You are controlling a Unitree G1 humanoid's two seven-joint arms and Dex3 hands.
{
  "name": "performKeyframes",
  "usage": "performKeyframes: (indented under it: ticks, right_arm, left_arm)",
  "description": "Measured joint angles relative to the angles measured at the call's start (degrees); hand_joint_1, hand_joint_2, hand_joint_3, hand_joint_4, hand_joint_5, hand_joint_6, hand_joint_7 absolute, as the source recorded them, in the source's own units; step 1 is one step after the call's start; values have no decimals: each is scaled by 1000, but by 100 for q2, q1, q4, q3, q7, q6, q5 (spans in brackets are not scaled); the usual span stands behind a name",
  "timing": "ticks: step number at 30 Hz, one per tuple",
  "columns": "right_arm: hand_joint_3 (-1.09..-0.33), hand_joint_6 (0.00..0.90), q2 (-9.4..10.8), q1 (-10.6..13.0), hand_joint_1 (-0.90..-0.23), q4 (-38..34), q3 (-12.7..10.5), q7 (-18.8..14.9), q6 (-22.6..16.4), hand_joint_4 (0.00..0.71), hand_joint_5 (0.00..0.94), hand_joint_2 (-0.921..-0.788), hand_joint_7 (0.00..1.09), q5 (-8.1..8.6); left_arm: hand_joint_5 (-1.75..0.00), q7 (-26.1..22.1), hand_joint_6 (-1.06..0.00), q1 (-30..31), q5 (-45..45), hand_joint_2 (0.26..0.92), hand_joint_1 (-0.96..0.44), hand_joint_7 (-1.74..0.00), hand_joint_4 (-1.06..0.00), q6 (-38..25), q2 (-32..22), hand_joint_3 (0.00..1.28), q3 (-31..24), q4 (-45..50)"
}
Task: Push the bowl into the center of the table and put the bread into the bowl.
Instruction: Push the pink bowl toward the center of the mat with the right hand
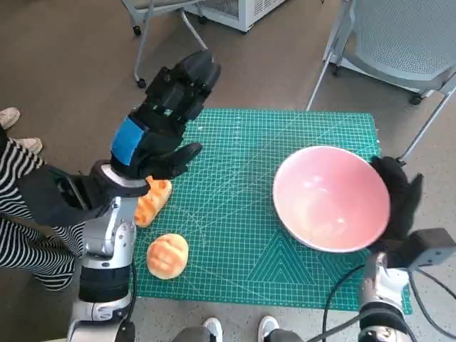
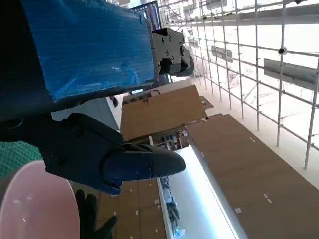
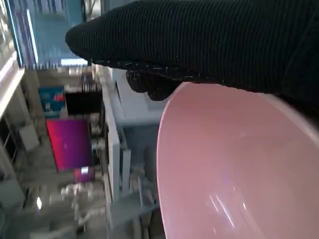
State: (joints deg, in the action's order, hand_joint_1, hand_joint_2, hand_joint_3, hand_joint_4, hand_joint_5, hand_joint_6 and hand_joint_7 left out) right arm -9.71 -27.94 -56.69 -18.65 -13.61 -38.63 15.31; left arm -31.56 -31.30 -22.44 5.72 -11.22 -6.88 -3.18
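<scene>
Presently the pink bowl (image 1: 331, 198) sits right of the mat's (image 1: 235, 214) centre with the right hand (image 1: 397, 196) pressed flat against its outer rim — grasping nothing — so centre lies leftward, while the raised left hand (image 1: 160, 125) hovers released above 2 breads (image 1: 167, 255).

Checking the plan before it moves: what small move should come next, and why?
Probably the right hand should nudge the pink bowl leftward toward the mat's middle: the bowl sits right of centre, that hand rests against its rim, and the bread lies outside it.
</scene>
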Motion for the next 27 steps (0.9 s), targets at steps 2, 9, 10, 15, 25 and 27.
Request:
performKeyframes:
  ticks: [2, 9, 10, 15, 25, 27]
  right_arm:
    - [-852, 74, 30, -43, -613, 2, 61, -35, -5, 135, 8, -921, 468, -1]
    - [-850, 71, 173, -160, -615, 9, 199, -114, -7, 134, 6, -921, 470, 0]
    - [-851, 70, 204, -188, -613, 9, 221, -126, -1, 135, 6, -921, 470, 1]
    - [-857, 63, 341, -345, -612, 12, 317, -147, 46, 133, 5, -921, 472, 2]
    - [-854, 44, 591, -677, -627, -51, 441, -225, 222, 121, 0, -921, 479, 4]
    - [-854, 41, 643, -749, -626, -82, 450, -252, 266, 119, 1, -921, 480, 5]
  left_arm:
    - [-5, 0, 1, 11, 1, 921, -649, -408, -1, 7, -6, 335, -15, 0]
    - [-6, 4, 1, 51, 14, 921, -650, -428, -5, 104, -15, 328, -34, 0]
    - [-6, 8, 1, 57, 20, 921, -650, -429, -5, 115, -17, 327, -35, 0]
    - [-8, 30, 1, 90, 49, 921, -650, -432, -9, 154, -18, 324, -35, -2]
    - [-11, 104, 1, 111, 152, 921, -654, -435, -18, 215, -21, 319, -58, -5]
    - [-11, 109, 1, 114, 153, 921, -655, -435, -18, 229, -21, 318, -63, -10]
